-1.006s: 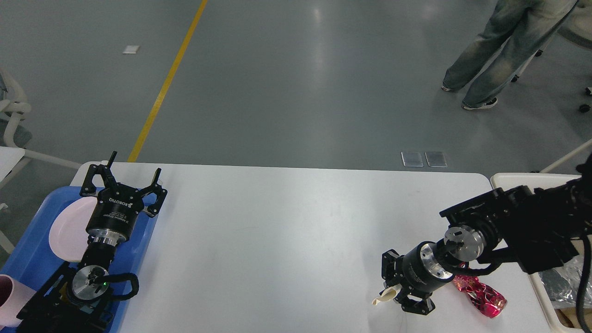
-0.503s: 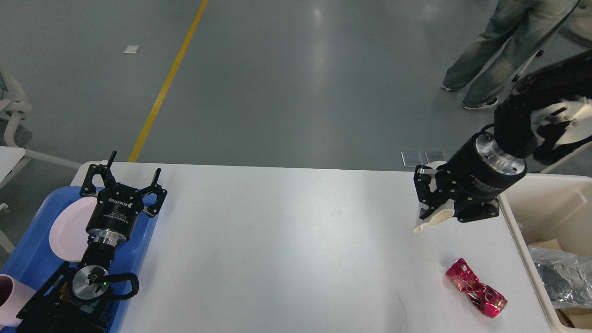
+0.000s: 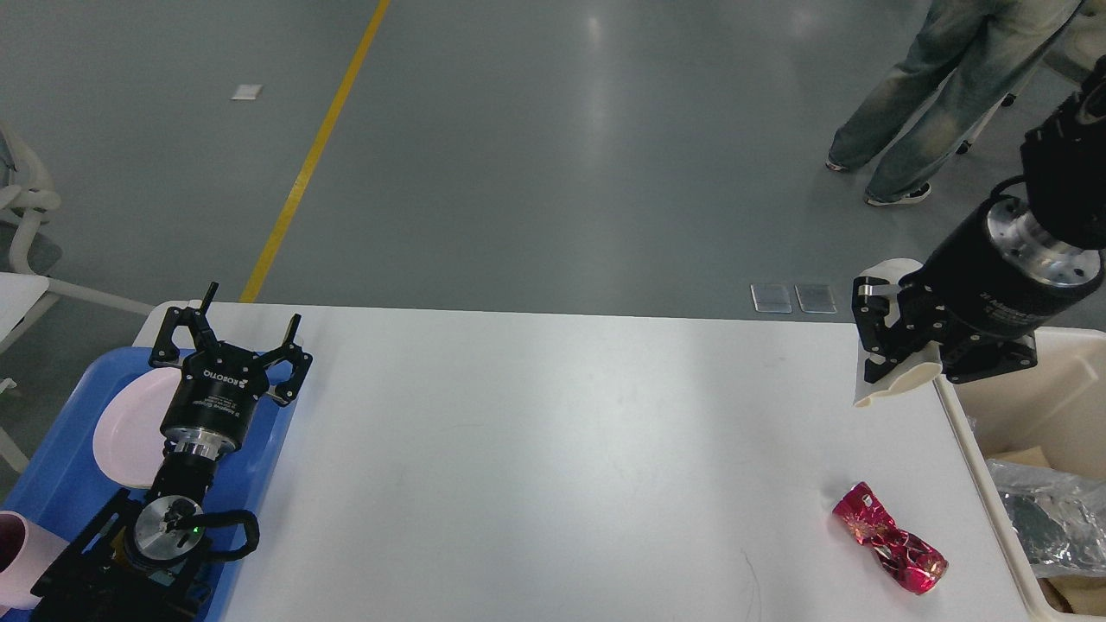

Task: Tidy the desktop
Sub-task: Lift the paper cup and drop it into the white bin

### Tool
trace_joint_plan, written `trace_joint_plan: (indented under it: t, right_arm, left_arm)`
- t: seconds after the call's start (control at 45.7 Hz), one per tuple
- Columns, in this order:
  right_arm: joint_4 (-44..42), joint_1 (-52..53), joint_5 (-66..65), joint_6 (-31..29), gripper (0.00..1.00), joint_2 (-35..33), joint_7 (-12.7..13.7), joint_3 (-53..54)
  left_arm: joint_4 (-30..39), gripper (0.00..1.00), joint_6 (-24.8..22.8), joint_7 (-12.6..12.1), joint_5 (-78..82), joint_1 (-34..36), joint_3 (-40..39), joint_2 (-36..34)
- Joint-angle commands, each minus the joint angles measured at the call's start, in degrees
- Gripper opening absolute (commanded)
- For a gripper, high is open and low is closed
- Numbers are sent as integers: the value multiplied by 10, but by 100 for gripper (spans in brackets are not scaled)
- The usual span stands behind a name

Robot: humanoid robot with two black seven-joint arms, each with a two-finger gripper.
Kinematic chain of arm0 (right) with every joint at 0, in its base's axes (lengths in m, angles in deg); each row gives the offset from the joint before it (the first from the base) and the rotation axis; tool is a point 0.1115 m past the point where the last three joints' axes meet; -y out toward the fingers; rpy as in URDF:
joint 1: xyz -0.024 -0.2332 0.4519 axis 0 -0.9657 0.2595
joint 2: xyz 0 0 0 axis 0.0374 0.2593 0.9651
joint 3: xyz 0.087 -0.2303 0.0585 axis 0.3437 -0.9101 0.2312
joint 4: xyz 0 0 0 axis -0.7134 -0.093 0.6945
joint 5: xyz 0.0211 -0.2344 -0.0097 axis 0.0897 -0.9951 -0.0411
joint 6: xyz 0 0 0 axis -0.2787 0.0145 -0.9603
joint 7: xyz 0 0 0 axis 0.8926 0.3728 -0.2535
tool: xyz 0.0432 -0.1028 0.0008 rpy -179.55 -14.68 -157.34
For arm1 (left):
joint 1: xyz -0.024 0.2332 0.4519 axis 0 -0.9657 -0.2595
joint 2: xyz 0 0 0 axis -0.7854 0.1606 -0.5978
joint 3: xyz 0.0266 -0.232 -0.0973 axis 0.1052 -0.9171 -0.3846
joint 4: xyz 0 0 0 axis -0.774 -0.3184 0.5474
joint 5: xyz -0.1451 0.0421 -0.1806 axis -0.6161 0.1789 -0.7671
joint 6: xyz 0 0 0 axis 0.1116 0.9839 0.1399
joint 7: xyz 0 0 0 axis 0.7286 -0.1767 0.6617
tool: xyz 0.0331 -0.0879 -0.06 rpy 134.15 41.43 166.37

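Nearest, at seven o'clock, the pink cup [image 3: 19, 557] peeks in at the frame's edge on the blue tray [image 3: 52, 492], with the pale pink plate [image 3: 125, 428] just beyond it at nine o'clock. The left gripper [image 3: 232, 339] hovers over the tray's far corner, jaws spread wide and holding nothing.

At five o'clock a crushed red foil wrapper [image 3: 890, 537] lies on the desktop [image 3: 536, 449], the wide white tabletop that fills the lower half of the view, near its right edge. Beside it, off the table at four o'clock, the cream bin [image 3: 1002, 510] already holds crumpled clear plastic and cardboard.

Farther off, at two to three o'clock, the right gripper [image 3: 886, 350] is raised above the desktop's far right corner, jaws closed on a crumpled white paper cup [image 3: 890, 384], just short of the bin's near rim.

The step in hand looks like carrying this cup to the bin. The next move would call for a short travel rightward until the cup is clear over the bin's opening, then parting the jaws. After that, the red wrapper remains to be cleared.
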Motion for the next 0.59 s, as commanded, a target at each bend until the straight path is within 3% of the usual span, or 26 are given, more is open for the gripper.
trace_joint_plan:
  t: [0.0, 0.109, 0.328, 0.569]
  right_arm:
    - [-33, -47, -21, 16, 0, 0, -43, -63]
    - [-81, -113, -19, 60, 0, -24, -42, -105]
    - [-217, -264, -15, 108, 0, -155, -40, -97]
    - [-364, -520, -14, 253, 0, -214, -39, 29]
  left_arm:
    - [0, 96, 0, 0, 0, 0, 0, 0]
    - [0, 96, 0, 0, 0, 0, 0, 0]
    - [0, 96, 1, 0, 0, 0, 0, 0]
    - [0, 96, 1, 0, 0, 0, 0, 0]
